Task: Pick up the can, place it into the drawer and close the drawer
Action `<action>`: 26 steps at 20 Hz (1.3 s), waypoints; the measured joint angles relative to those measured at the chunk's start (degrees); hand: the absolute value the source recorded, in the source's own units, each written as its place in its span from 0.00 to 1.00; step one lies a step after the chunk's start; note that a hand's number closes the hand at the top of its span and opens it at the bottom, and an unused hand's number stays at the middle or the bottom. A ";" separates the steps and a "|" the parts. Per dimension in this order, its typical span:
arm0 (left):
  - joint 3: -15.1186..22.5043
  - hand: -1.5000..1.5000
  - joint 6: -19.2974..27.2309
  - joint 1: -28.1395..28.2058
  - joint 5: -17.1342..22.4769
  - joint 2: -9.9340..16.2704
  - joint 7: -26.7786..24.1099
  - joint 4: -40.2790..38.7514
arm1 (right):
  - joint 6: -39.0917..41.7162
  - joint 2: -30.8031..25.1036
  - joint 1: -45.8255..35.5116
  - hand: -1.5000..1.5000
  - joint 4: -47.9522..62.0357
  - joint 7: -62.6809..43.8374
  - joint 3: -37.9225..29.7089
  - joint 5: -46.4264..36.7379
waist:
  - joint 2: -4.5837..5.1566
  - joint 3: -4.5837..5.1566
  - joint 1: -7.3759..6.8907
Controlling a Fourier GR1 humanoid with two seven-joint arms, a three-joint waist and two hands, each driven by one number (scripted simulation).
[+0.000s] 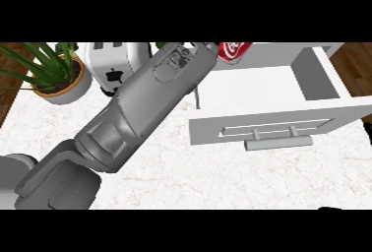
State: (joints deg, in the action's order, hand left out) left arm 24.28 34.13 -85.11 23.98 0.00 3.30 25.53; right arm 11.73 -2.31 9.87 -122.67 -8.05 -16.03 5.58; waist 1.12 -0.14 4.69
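The red can (234,49) with white lettering shows at the top edge of the head view, just behind the open white drawer (320,74). My left forearm (138,113) runs from the lower left up to the can. Only the base of my left hand (205,46) shows, right beside the can's left side; the rest is cut off at the top. A dark sliver at the lower right edge is my right hand (330,208). The drawer's inside looks bare, and its front panel carries a bar handle (280,142).
A white toaster (109,61) stands at the back left, partly behind my forearm. A potted green plant (54,74) sits at the far left. The marble counter (240,177) stretches in front of the drawer. Wooden floor shows beyond both side edges.
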 measured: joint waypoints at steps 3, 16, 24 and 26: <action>1.65 1.00 0.47 0.31 0.88 -0.01 -1.71 -1.39 | 0.28 -0.30 -0.54 0.00 0.87 0.57 0.00 -0.16 | 0.11 -0.01 0.37; 8.90 0.00 4.05 1.71 3.58 0.00 -4.62 -4.79 | -0.67 -0.38 -3.90 0.00 1.24 -0.39 1.55 -1.38 | 0.57 -0.03 2.21; 10.83 0.00 7.60 2.72 5.77 0.00 -5.49 -5.44 | -0.26 -0.64 -4.47 0.00 1.09 -0.36 2.12 -1.37 | 0.76 -0.03 3.05; 11.29 0.00 8.60 3.55 6.35 0.00 -6.19 -5.14 | -0.04 -0.50 -4.09 0.00 1.21 0.01 2.17 -1.17 | 0.72 -0.03 2.97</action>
State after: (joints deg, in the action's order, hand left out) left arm 35.57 42.73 -81.56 30.33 0.00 -2.89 20.39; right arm 11.69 -2.81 5.78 -121.46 -8.04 -13.86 4.40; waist 1.84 -0.17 7.66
